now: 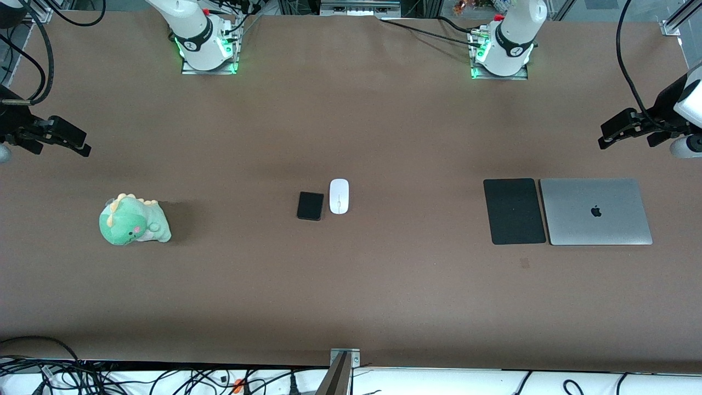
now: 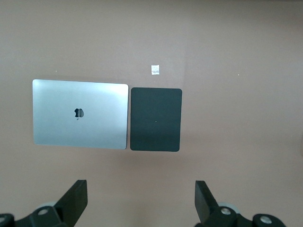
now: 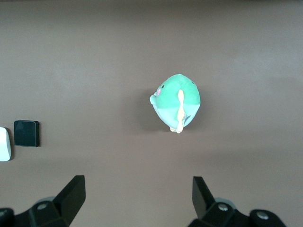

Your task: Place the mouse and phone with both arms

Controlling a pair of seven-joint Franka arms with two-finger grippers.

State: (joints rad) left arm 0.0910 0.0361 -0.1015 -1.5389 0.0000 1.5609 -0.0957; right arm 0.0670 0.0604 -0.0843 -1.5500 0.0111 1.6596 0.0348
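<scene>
The white mouse (image 1: pixel 339 196) and the black phone (image 1: pixel 310 206) lie side by side in the middle of the table, the mouse toward the left arm's end. Both also show at the edge of the right wrist view, the phone (image 3: pixel 26 133) and the mouse (image 3: pixel 4 144). My right gripper (image 1: pixel 82 147) hangs open and empty over bare table at the right arm's end; its jaws (image 3: pixel 138 187) stand wide apart. My left gripper (image 1: pixel 603 140) hangs open and empty over bare table at the left arm's end, its jaws (image 2: pixel 141 189) wide apart.
A black mouse pad (image 1: pixel 514 210) and a closed silver laptop (image 1: pixel 595 211) lie side by side toward the left arm's end. They also show in the left wrist view, the pad (image 2: pixel 155 119) and the laptop (image 2: pixel 80 114). A green plush dinosaur (image 1: pixel 133 220) sits toward the right arm's end.
</scene>
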